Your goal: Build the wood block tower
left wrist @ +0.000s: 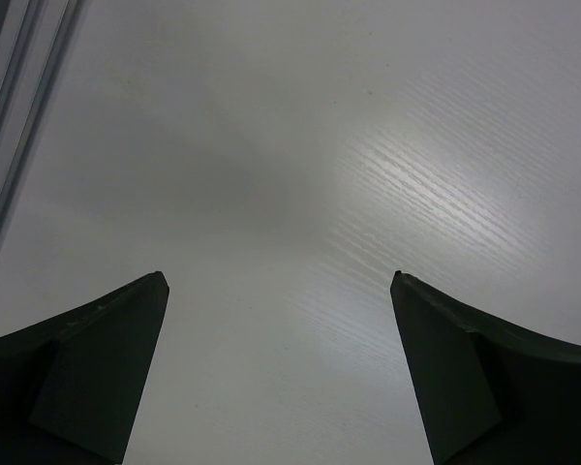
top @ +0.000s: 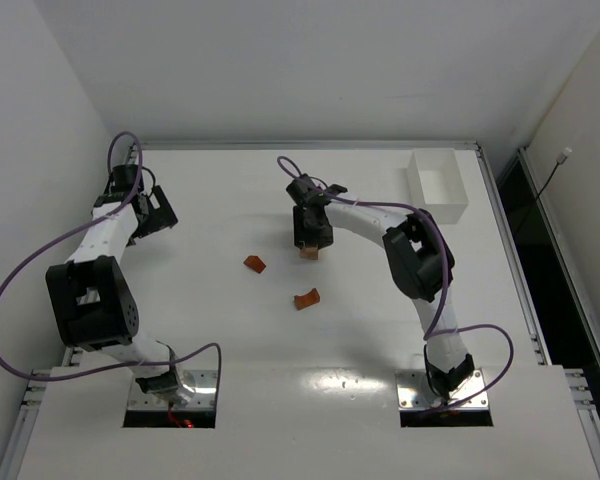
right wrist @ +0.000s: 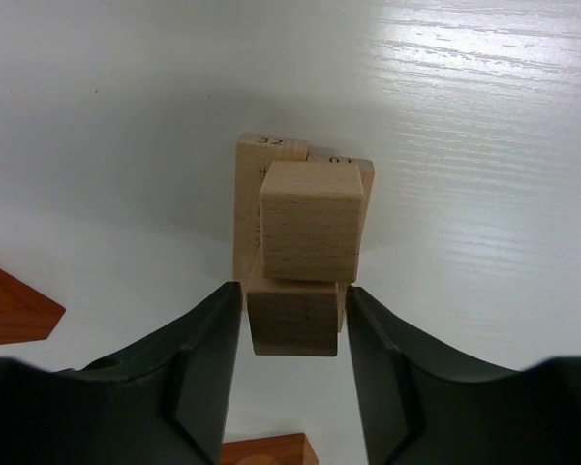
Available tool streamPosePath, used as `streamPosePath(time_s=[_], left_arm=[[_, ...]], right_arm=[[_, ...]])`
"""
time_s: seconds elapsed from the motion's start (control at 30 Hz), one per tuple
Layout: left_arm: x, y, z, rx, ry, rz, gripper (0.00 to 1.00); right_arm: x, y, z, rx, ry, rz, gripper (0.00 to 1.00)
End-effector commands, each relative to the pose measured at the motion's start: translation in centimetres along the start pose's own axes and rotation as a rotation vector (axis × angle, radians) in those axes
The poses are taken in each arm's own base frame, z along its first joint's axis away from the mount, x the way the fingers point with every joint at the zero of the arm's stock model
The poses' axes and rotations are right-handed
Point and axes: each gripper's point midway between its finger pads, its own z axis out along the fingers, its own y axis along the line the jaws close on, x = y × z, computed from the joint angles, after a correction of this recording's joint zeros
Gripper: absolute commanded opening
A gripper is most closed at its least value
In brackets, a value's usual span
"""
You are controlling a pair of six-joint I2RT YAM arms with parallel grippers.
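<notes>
Two reddish-orange blocks [top: 254, 264], seen from above, lie near the tan tower [top: 308, 253] under your right gripper [top: 308, 243]. Left wrist: left gripper [left wrist: 278, 281] splayed wide, empty. Right wrist: fingers [right wrist: 208, 358] flank a tan cube [right wrist: 292, 320]; grip unclear. Lifting off crooked could topple the tower.

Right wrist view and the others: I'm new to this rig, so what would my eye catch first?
The tan tower mid-table, with the right gripper flanking a shaded block; contact is unclear. Two reddish-orange blocks lie loose nearer the arms. The left gripper hangs open at the far left.
</notes>
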Motion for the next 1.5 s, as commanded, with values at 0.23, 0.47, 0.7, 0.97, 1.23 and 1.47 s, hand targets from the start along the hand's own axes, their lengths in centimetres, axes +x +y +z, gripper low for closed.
streamPosePath(time_s=[0.23, 0.47, 0.7, 0.97, 1.23, 1.47], left_arm=[[-2.2, -0.4, -0.8, 0.021, -0.053, -0.009, 1.00], [-1.9, -0.3, -0.9, 0.021, -0.052, -0.008, 1.00], [-1.4, -1.6, -1.5, 0.058, -0.067, 0.015, 1.00], [0.8, -2.5, -3.3, 0.117, -0.086, 0.098, 1.00], [0.1, -2.7, -4.2, 0.141, -0.109, 0.139, 1.00], [-0.3, -3.6, -4.3, 0.180, -0.083, 0.164, 1.00]], right_arm=[[-1.6, 1.1, -1.1, -0.054, -0.038, 0.019, 0.53], [-2.4, 1.5, -4.2, -0.122, -0.090, -0.046, 0.57], [-2.6, 1.5, -10.1, -0.248, -0.199, -0.176, 0.61], [-0.2, 0.1, -13.9, -0.385, -0.280, -0.784, 0.67], [5.2, -2.1, -16.7, -0.528, -0.305, -1.476, 0.66], [11.8, 0.1, -18.4, -0.886, -0.250, -1.716, 0.56]])
